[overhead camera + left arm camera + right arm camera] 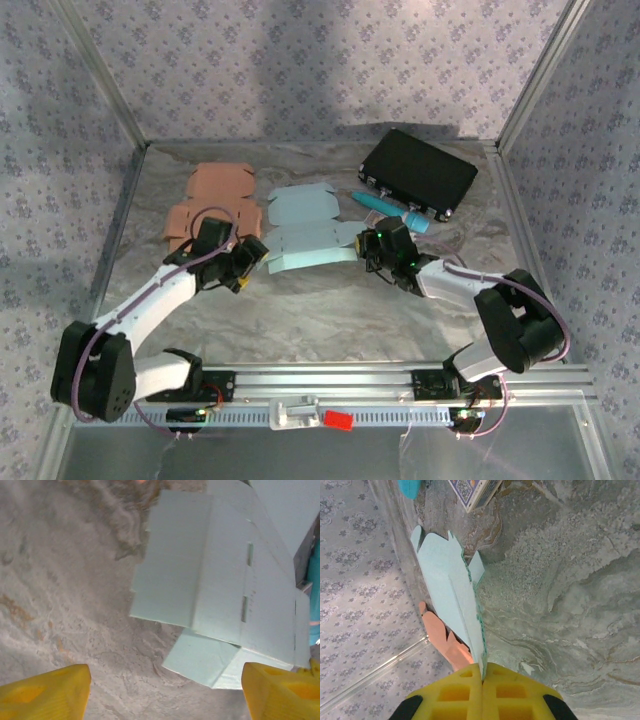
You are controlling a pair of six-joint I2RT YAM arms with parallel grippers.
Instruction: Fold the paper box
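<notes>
Half folded on the table [300,325], from above: paper box [305,238], pinched at its right end by right gripper [365,245], probably anchoring it for creasing; left gripper [250,262] just beside its left end. From left wrist: spread wide, touching nothing, box ahead. From right wrist: clamped on box's edge.

Walls [300,60] covered in pale grey flowered paper rise behind and on both sides. Metal posts [102,75] frame a marbled grey-brown surface [300,320], softly shadowed.
</notes>
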